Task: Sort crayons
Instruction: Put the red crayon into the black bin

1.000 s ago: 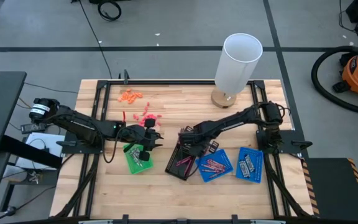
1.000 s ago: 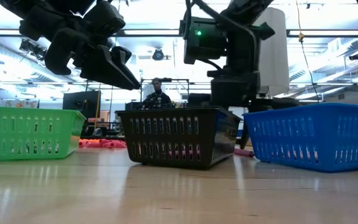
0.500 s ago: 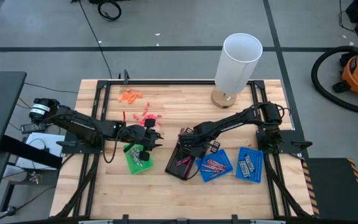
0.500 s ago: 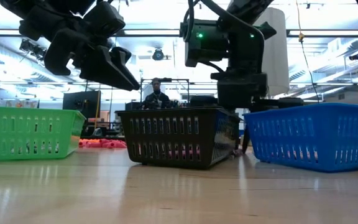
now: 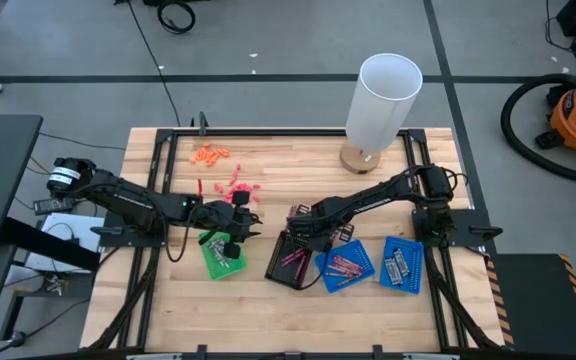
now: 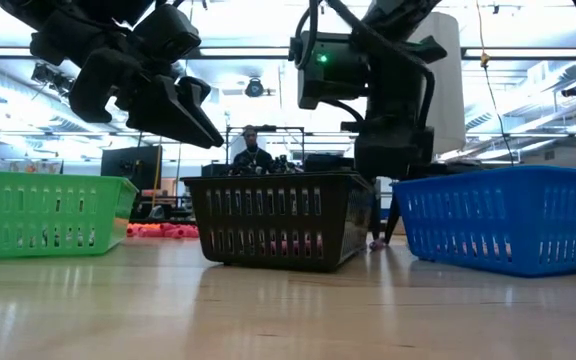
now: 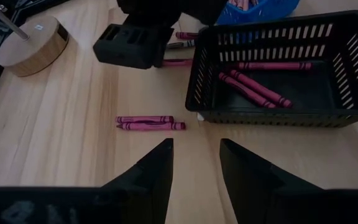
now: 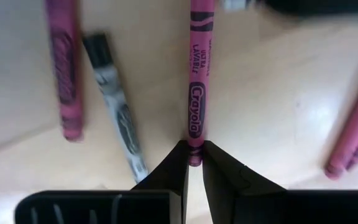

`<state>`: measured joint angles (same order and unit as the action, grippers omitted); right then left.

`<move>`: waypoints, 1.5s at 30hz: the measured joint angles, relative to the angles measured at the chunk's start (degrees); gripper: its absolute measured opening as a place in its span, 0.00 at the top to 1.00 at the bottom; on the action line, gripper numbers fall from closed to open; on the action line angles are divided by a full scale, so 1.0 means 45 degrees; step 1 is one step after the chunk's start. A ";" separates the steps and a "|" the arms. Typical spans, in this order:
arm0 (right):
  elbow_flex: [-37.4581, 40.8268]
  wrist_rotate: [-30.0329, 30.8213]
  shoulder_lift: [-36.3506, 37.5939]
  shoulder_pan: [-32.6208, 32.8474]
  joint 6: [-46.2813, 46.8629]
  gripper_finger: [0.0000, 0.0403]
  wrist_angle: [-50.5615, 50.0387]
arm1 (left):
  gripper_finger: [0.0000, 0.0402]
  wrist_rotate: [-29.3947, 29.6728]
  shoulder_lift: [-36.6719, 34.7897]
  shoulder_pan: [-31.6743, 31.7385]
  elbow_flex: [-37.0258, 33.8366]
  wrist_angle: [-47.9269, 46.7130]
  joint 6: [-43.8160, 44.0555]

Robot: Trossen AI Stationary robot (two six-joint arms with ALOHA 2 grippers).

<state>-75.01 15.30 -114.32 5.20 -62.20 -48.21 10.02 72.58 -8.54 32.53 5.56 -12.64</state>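
Right gripper (image 8: pixel 194 160): your jaws have closed on the tip of one pink crayon (image 8: pixel 199 74) lying flat on the surface (image 5: pixel 268 310), just beyond the far side of the black tray (image 5: pixel 290 260).
Grip check: you hold only the very end, so the crayon may pivot or slip; lift slowly and straight up, and watch that it hangs steady before you travel.
Neighbours: a grey crayon (image 8: pixel 115 118) lies just beside it on one side, with another pink one (image 8: pixel 66 68) past that, and more pink ones (image 8: pixel 353 134) on the other side. Rise clear before you swing, so you do not drag them.
Where it goes: the black tray (image 7: pixel 272 68) already holds pink crayons (image 7: pixel 253 84), so that looks like the right bin; carry it over the rim and let go low.
Left gripper (image 7: pixel 196 171): its jaws stand apart and hold nothing, hovering above the surface near the green tray (image 5: pixel 220 255), left of the black one. Keep it still.
Loose work left: a pair of pink crayons (image 7: pixel 150 122) lies on the surface just outside the black tray wall.
Other trays: two blue trays (image 5: pixel 373 265) sit to the right.
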 joint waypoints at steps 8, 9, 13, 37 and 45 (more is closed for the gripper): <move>-0.0227 0.0693 0.0408 0.0197 -0.0092 0.89 -0.0818 | 0.65 0.0000 0.0000 0.0004 0.0000 -0.0070 -0.0005; -0.0241 0.0826 0.0551 0.0197 -0.0060 0.89 -0.0928 | 0.65 0.0000 0.0000 0.0000 0.0000 -0.0053 -0.0005; -0.0241 0.1654 0.1099 0.0173 0.0011 0.89 -0.1206 | 0.65 0.0122 0.0000 0.0000 0.0000 -0.0049 -0.0042; -0.3427 -0.0072 0.1514 0.1643 0.1510 0.89 -0.0338 | 0.65 0.0623 0.0000 0.0003 0.0000 0.0024 -0.0104; -0.2761 -0.3438 0.1500 0.2037 0.3319 0.89 0.2060 | 0.65 0.0661 0.0000 -0.0176 0.0000 0.0034 0.0323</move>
<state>-87.44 -0.17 -107.57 14.37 -47.26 -38.93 13.00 72.58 -9.33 32.53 5.72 -11.19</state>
